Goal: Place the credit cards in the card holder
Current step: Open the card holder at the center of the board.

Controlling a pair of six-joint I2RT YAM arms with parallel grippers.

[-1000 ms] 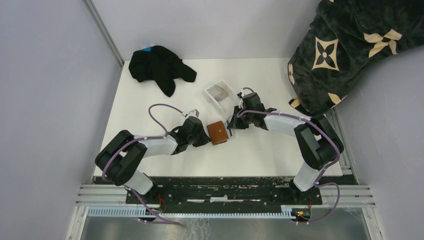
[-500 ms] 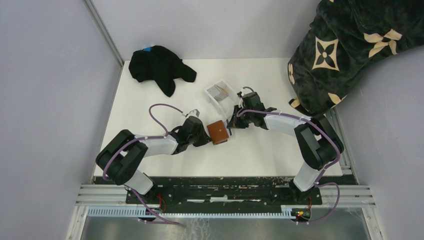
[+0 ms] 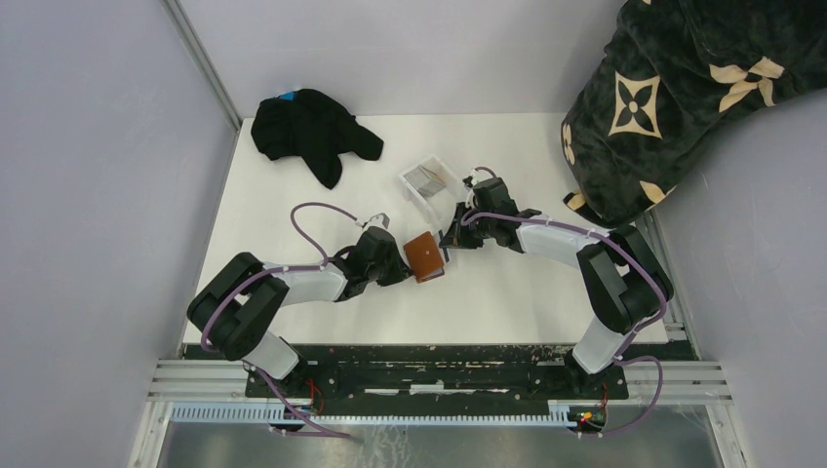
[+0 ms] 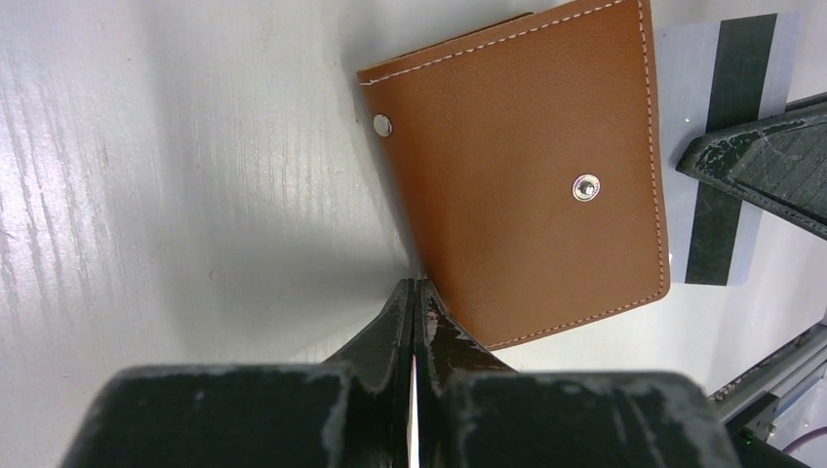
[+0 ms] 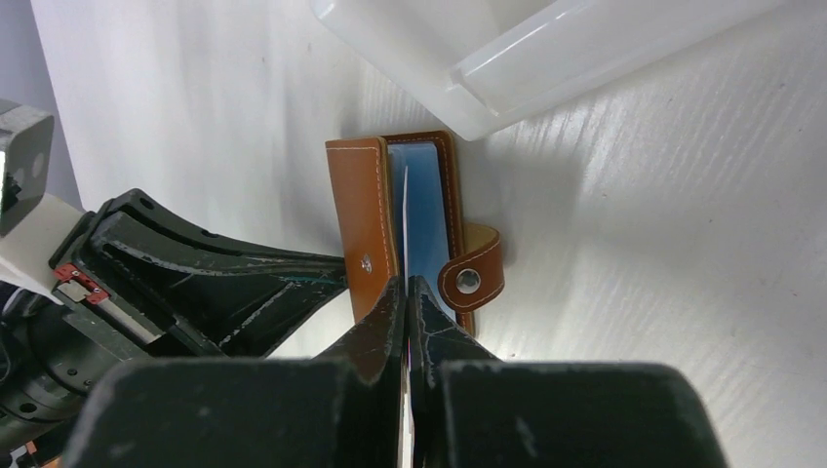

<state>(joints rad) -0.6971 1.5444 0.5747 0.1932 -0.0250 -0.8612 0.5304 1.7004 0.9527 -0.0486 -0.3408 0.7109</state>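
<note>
The brown card holder (image 3: pixel 423 255) stands partly open on the white table between my two grippers. My left gripper (image 3: pixel 401 262) is shut, its tips (image 4: pixel 414 285) against the holder's outer cover (image 4: pixel 517 185) near its lower left edge. My right gripper (image 3: pixel 450 240) is shut on a greyish credit card with a dark stripe (image 4: pixel 727 146). In the right wrist view the card (image 5: pixel 403 210) runs edge-on from my right gripper (image 5: pixel 404 283) into the open holder (image 5: pixel 361 219), beside a light blue inner face. The snap tab (image 5: pixel 471 275) hangs to the right.
A clear plastic tray (image 3: pixel 441 200) holding more cards stands just behind the holder; its wall shows in the right wrist view (image 5: pixel 527 58). A black cloth (image 3: pixel 312 132) lies at the back left. A dark patterned blanket (image 3: pixel 683 88) overhangs the back right.
My right gripper has edged left toward the holder with the card. The holder now looks narrower and more tilted from above. My left gripper has barely moved.
</note>
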